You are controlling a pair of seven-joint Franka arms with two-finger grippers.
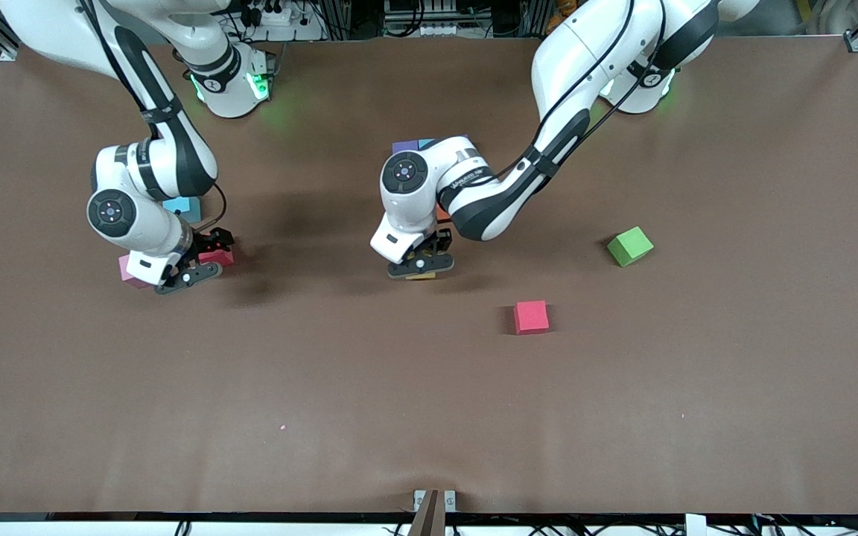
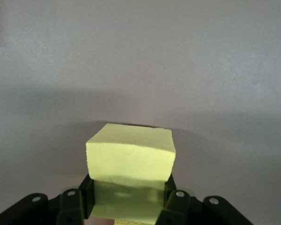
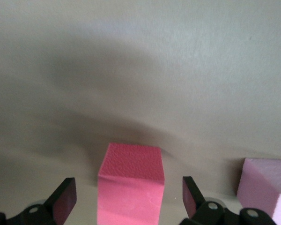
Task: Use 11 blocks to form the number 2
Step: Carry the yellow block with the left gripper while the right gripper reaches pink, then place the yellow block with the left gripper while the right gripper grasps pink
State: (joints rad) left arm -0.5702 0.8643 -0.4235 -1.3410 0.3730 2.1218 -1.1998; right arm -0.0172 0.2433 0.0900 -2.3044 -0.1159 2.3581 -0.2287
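Observation:
My left gripper is shut on a yellow block, held low at the table near its middle; the block's edge shows under the fingers in the front view. The left arm hides most of the block figure, of which a purple block, a sky blue one and an orange one peek out. My right gripper is open, its fingers astride a red block with gaps on both sides. That red block also shows in the front view.
A pink block lies beside the right gripper, also in the right wrist view. A sky blue block lies under the right arm. A loose red block and a green cube lie toward the left arm's end.

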